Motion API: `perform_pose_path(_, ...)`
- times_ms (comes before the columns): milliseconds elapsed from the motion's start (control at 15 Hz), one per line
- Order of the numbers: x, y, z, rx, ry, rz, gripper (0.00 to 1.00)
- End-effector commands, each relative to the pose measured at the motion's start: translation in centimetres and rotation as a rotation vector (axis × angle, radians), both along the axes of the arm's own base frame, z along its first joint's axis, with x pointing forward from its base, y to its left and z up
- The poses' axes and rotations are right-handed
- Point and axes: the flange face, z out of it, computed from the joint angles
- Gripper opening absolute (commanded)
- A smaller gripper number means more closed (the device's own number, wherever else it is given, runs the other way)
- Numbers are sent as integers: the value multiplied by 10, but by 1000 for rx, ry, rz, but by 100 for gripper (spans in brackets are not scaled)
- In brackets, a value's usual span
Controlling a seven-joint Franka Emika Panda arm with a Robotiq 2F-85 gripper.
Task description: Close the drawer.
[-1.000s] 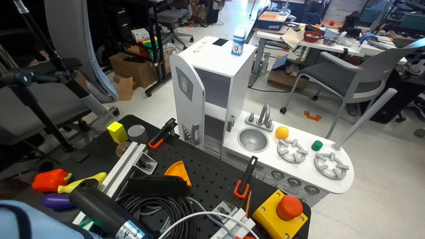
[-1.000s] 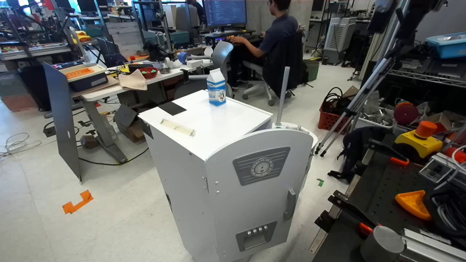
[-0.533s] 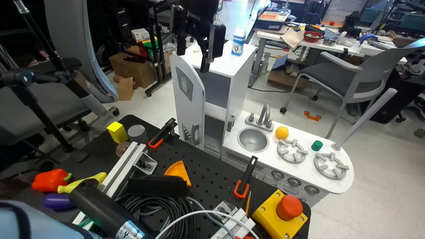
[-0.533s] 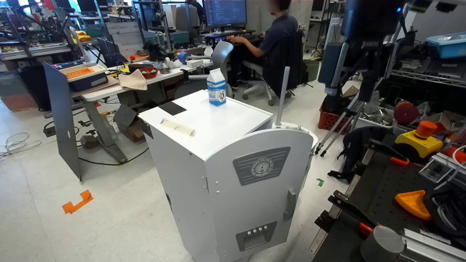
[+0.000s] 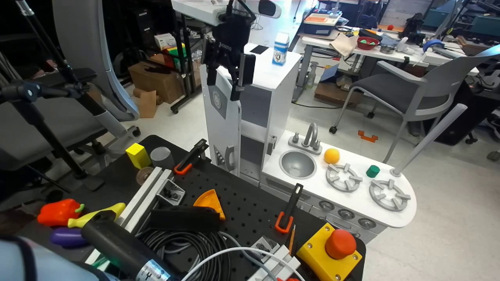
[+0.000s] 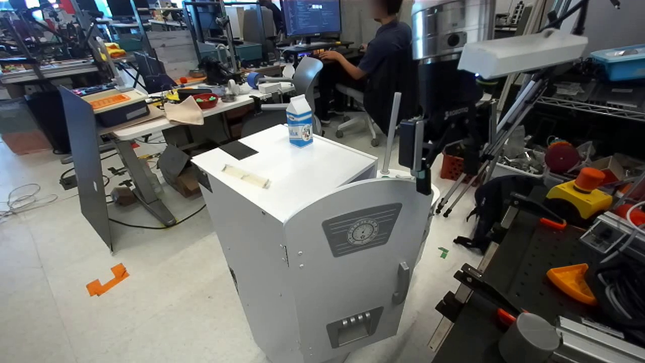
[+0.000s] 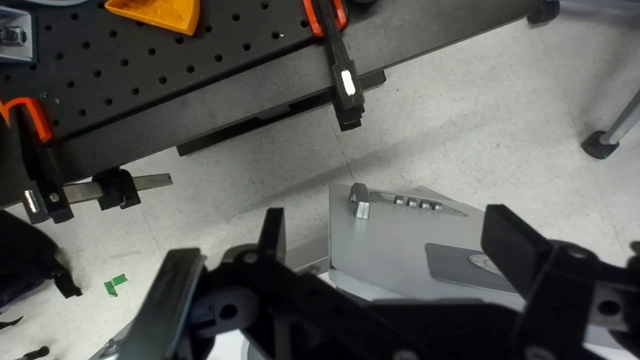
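Observation:
The drawer, a tall white door-like panel (image 5: 220, 128) with a grey inset, stands swung out from the white cabinet (image 5: 283, 91), whose shelves show behind it. Its outer face fills much of an exterior view (image 6: 352, 280). It also shows below the fingers in the wrist view (image 7: 385, 235), with its grey handle (image 7: 361, 200). My gripper (image 5: 224, 89) is open and empty near the panel's top. It overlaps the panel's upper edge in both exterior views (image 6: 447, 177). In the wrist view my gripper (image 7: 384, 215) has its fingers wide apart; I see no contact with the panel.
A blue and white milk carton (image 5: 280, 48) stands on the cabinet. Beside it is a low sink counter (image 5: 363, 168) with a tap (image 5: 310, 136), an orange ball (image 5: 331, 155) and a grey pole (image 5: 429, 138). A black pegboard table (image 5: 250, 203) with clamps (image 5: 289, 208) lies in front.
My gripper was out of one exterior view and at the top edge of the other, then came in from above. It has since moved lower and closer to the panel's top. The panel has not moved.

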Motion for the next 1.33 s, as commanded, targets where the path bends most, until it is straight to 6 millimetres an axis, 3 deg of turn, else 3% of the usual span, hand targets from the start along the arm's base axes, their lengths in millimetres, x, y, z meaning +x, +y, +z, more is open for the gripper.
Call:
perform_pose_path(0, 38, 11, -13, -7, 60, 1, 100)
perform_pose_path(333, 83, 15, -28, 13, 79, -16, 100)
perform_pose_path(733, 137, 10, -36, -1, -47, -54, 100)
perform_pose_path(1267, 126, 15, -20, -31, -65, -6, 100)
